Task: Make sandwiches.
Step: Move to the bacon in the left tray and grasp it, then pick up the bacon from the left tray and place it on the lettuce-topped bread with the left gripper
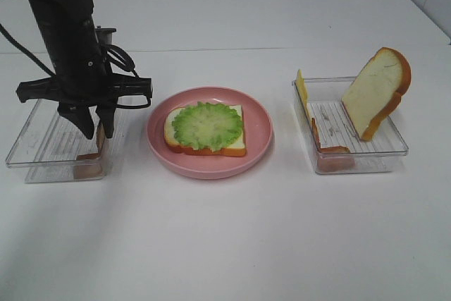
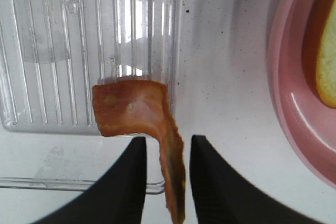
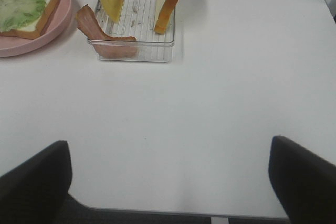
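Left arm [image 1: 67,40]: reaches in from the far side, wrist pointing straight down into the left tray [image 1: 42,147]. The left gripper [image 2: 168,140] sits low at the tray corner nearest the plate [image 1: 257,139]. Jaws are narrow and straddle a bent bacon strip [image 2: 131,109], one finger on each side of its raised end. A thin gap shows on both sides, so it isn't clamped. The other end of the strip lies on the tray floor by the plate-side wall.

Right gripper [image 3: 168,182]: out of the high view. The wrist view shows it above bare table [image 1: 225,244], well back from the right tray [image 1: 391,139], jaws wide with nothing between them.

Sandwich so far: a bread slice [image 1: 236,144] lies flat on the plate, with lettuce [image 1: 207,125] on top covering most of it.

Right tray:
- A cheese slice [image 1: 302,89] stands against the plate-side wall.
- A second bread slice [image 1: 377,93] stands tilted near the opposite side.
- A second bacon strip [image 1: 331,151] sits curled at the near corner on the plate side.
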Controlling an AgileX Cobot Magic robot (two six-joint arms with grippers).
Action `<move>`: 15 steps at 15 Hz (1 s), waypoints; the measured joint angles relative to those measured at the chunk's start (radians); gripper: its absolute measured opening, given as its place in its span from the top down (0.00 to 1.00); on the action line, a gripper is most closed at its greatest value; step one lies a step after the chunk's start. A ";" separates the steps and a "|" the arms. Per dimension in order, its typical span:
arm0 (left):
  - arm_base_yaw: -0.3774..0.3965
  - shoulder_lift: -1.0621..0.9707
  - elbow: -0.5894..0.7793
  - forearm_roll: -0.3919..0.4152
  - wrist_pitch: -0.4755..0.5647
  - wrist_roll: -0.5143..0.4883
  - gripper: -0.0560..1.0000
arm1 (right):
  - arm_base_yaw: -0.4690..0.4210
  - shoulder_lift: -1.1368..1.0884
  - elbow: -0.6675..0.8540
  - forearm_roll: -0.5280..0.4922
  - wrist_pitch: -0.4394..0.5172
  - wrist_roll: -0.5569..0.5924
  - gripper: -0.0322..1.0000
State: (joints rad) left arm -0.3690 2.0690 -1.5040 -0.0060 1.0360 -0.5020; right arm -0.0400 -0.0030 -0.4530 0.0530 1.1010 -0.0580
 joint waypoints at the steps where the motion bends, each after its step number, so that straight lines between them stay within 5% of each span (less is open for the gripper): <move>1: 0.000 0.000 0.000 0.000 0.000 0.000 0.72 | 0.000 0.000 0.000 0.000 0.000 0.000 0.02; 4: 0.000 0.000 0.000 0.006 0.000 0.014 0.95 | 0.000 0.000 0.000 0.000 0.000 0.000 0.02; 11: 0.000 -0.013 0.000 0.006 0.009 0.027 0.95 | 0.000 0.000 0.000 0.000 0.000 0.000 0.02; 15: 0.000 -0.059 -0.068 0.006 0.114 0.050 0.95 | 0.000 0.000 0.000 0.000 0.000 0.000 0.02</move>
State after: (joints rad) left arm -0.3690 2.0100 -1.5720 0.0000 1.1500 -0.4520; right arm -0.0400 -0.0030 -0.4530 0.0530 1.1010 -0.0580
